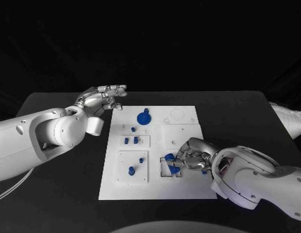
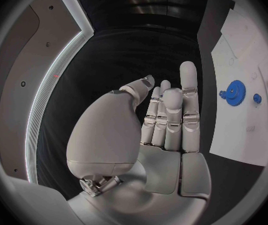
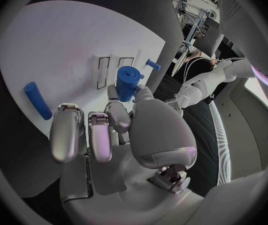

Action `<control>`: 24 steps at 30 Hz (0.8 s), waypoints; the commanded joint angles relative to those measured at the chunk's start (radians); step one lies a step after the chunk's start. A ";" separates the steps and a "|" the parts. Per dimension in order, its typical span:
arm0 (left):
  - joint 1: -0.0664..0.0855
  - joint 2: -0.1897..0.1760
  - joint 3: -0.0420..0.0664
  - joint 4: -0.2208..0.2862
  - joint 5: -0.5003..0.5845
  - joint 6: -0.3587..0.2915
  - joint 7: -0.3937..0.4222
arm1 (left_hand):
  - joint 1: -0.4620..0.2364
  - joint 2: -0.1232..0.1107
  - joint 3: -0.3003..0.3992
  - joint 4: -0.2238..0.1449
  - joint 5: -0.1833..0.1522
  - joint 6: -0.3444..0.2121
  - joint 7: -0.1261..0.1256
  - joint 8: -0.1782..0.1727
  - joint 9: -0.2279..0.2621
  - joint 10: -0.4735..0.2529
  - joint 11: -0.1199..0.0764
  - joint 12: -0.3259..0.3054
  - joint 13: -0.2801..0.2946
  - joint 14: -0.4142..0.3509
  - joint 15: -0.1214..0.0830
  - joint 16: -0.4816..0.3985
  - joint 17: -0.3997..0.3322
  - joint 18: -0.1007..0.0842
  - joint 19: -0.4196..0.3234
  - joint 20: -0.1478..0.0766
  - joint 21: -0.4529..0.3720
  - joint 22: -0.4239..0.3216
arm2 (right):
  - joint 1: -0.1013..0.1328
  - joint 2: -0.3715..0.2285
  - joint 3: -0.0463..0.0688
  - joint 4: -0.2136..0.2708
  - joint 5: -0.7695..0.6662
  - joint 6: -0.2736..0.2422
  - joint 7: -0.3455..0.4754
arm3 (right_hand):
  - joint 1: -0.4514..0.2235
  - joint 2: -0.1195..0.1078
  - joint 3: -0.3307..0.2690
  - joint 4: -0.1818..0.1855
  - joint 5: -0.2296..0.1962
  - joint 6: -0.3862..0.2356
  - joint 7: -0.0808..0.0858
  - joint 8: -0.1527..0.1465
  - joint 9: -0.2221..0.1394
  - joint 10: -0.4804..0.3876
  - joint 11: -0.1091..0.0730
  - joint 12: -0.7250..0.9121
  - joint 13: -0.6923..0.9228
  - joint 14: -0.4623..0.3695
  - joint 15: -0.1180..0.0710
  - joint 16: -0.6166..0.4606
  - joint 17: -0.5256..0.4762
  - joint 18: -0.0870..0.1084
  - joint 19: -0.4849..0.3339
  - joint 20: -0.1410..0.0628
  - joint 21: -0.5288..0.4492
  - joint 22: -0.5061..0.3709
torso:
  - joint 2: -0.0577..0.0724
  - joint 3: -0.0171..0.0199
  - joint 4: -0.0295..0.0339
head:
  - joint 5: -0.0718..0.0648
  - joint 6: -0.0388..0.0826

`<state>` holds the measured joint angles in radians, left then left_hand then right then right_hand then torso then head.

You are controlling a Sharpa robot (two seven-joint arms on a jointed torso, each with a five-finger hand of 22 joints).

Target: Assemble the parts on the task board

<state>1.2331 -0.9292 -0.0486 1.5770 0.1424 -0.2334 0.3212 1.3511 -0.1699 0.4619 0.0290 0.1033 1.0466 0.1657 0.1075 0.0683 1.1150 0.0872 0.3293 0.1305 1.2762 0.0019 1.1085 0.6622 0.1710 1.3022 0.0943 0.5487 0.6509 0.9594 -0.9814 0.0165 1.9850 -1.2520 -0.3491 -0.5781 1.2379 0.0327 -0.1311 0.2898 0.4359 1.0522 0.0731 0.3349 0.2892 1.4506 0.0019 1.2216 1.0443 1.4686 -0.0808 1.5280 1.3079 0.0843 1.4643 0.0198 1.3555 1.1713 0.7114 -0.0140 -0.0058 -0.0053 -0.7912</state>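
Down by the near-right part of the flat white task board, the right robot hand is curled over the plate and pinching a chunky blue cylindrical part between thumb and fingertip, right above a couple of narrow rectangular slots cut into the board. Just past its fingers, a slim blue rod-shaped part lies flat on the white surface, and a tiny blue peg sits on the board a bit beyond the held piece.

Over at the far-left corner of the board, the left robot hand hangs above the black table with nothing in it, fingers straight and pressed side by side, thumb angled in toward them. Off to that hand's board side there's a round blue toothed gear part lying on the plate, with a few small blue pegs near it, closer to the robot. Two more little blue pieces stand on a raised square plate near the left-front of the board.
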 commanded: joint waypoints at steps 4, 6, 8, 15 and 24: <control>0.000 0.001 0.001 0.003 0.002 0.021 0.005 | -0.003 0.004 -0.003 0.000 0.003 -0.004 -0.001 0.003 0.000 -0.005 -0.001 0.003 0.001 -0.007 0.000 -0.005 -0.001 0.010 -0.001 0.003 -0.005 -0.001 | -0.002 0.016 0.000 -0.012 -0.009 0.056 -0.013 | -0.011 0.003 -0.004 0.000 -0.003 0.022 -0.018 0.003 0.017 0.067 -0.023 0.248 0.434 0.088 -0.008 0.004 0.190 -0.009 0.007 -0.006 0.004 0.000 | 0.001 -0.0006 -0.0003 | 0.003 -0.001; 0.001 0.001 0.001 0.003 0.002 0.020 0.005 | -0.003 0.004 -0.003 0.000 0.003 -0.004 -0.001 0.003 0.000 -0.005 -0.001 0.003 0.001 -0.007 0.000 -0.005 -0.001 0.010 -0.001 0.003 -0.005 -0.001 | -0.002 0.020 0.000 -0.016 -0.014 0.064 -0.014 | -0.011 0.004 -0.005 0.000 -0.004 0.022 -0.018 0.003 0.018 0.066 -0.023 0.247 0.433 0.088 -0.008 0.003 0.189 -0.009 0.007 -0.006 0.004 0.000 | 0.001 -0.0001 -0.0003 | 0.003 -0.001; 0.001 0.000 0.001 0.003 0.002 0.020 0.005 | -0.003 0.004 -0.003 0.000 0.003 -0.004 -0.001 0.003 0.000 -0.005 -0.001 0.003 0.001 -0.007 0.000 -0.005 -0.001 0.010 -0.001 0.003 -0.005 -0.001 | -0.003 0.024 0.000 -0.020 -0.018 0.072 -0.015 | -0.013 0.004 -0.006 0.000 -0.006 0.022 -0.018 0.003 0.019 0.066 -0.024 0.246 0.432 0.088 -0.009 0.003 0.189 -0.009 0.006 -0.007 0.003 -0.001 | 0.001 -0.0001 -0.0007 | 0.003 -0.002; 0.001 -0.001 0.001 0.004 0.002 0.020 0.005 | -0.003 0.004 -0.003 0.000 0.003 -0.004 -0.001 0.003 0.000 -0.005 -0.001 0.003 0.001 -0.007 0.000 -0.005 -0.001 0.010 -0.001 0.003 -0.005 -0.001 | -0.005 0.037 -0.001 -0.031 -0.028 0.085 -0.017 | -0.019 0.006 -0.011 -0.001 -0.016 0.022 -0.019 0.002 0.022 0.063 -0.024 0.241 0.428 0.088 -0.009 0.002 0.188 -0.009 0.006 -0.008 0.003 -0.002 | 0.000 -0.0007 0.0003 | 0.005 -0.005; 0.001 -0.002 0.001 0.005 0.002 0.019 0.004 | -0.003 0.004 -0.003 0.000 0.003 -0.004 -0.001 0.003 0.000 -0.005 -0.001 0.003 0.001 -0.007 0.000 -0.005 -0.001 0.010 -0.001 0.003 -0.005 -0.001 | -0.006 0.047 -0.001 -0.042 -0.067 0.063 -0.018 | -0.141 0.005 -0.098 -0.001 -0.305 0.012 -0.017 -0.009 0.039 0.048 -0.022 0.207 0.405 0.086 -0.008 -0.003 0.179 -0.006 -0.002 -0.007 -0.010 -0.018 | 0.000 -0.0011 -0.0005 | 0.007 -0.006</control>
<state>1.2333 -0.9317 -0.0486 1.5788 0.1424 -0.2324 0.3208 1.3511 -0.1699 0.4619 0.0290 0.1033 1.0467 0.1657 0.1074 0.0683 1.1150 0.0872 0.3293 0.1303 1.2762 0.0019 1.1085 0.6623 0.1711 1.3021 0.0943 0.5487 0.6510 0.9550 -0.9366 0.0160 1.9438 -1.2807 -0.2896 -0.5913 1.1057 0.0407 -0.2235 0.2890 0.1467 1.0700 0.0555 0.3285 0.3293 1.4511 -0.0025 1.2682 1.1450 1.4645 -0.0846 1.5279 1.3076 0.0843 1.4642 0.0199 1.3478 1.1541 0.7121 -0.0149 -0.0057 0.0012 -0.7971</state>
